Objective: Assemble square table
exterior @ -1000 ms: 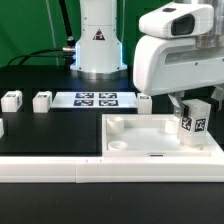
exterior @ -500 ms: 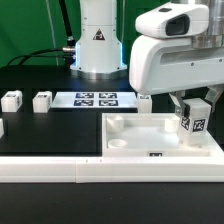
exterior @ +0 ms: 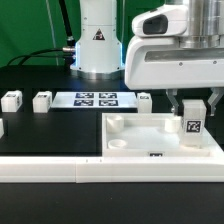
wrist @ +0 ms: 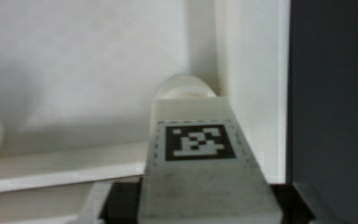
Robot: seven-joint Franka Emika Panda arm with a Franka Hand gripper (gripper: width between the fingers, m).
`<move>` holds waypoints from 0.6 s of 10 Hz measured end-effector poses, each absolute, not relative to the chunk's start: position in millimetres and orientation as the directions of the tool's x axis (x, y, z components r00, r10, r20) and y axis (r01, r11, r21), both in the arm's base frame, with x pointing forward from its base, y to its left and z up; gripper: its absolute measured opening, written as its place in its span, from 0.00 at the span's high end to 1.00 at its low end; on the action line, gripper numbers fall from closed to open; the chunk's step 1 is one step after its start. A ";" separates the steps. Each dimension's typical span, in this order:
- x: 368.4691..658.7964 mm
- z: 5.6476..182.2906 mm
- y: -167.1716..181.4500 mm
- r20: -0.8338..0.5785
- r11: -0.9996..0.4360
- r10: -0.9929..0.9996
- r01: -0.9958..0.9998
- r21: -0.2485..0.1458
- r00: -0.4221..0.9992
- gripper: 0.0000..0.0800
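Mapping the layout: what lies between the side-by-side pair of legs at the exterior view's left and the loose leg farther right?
Only the marker board, lying flat; the exterior view shows it.

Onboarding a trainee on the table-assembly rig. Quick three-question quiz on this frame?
1. True or false: the gripper is shut on a short white tagged block leg.
2. Where over the large white plastic square slab is that leg? A) near the corner at the exterior view's right B) near the corner at the exterior view's left C) off the slab
3. Fill in: the leg's face toward the wrist camera carries a black-white ___.
Key: 1 true; 2 A; 3 tag.
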State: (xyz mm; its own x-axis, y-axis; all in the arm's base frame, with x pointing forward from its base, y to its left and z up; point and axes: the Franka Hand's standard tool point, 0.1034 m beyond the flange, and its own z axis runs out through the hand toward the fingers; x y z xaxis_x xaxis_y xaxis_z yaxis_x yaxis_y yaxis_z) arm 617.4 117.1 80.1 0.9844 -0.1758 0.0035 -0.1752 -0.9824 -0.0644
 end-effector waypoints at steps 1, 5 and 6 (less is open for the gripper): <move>617.4 80.0 116.3 -0.003 -0.961 -0.269 -0.269 -0.066 0.963 0.63; 618.1 79.1 114.7 -0.019 -0.829 -0.554 -0.553 -0.080 0.833 0.63; 617.8 78.8 114.6 -0.028 -0.772 -0.631 -0.630 -0.079 0.776 0.63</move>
State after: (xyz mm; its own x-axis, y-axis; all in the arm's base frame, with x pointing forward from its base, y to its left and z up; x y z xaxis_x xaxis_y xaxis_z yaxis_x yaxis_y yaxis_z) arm 617.8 114.6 78.8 0.7757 -0.6305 -0.0276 -0.6305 -0.7721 -0.0793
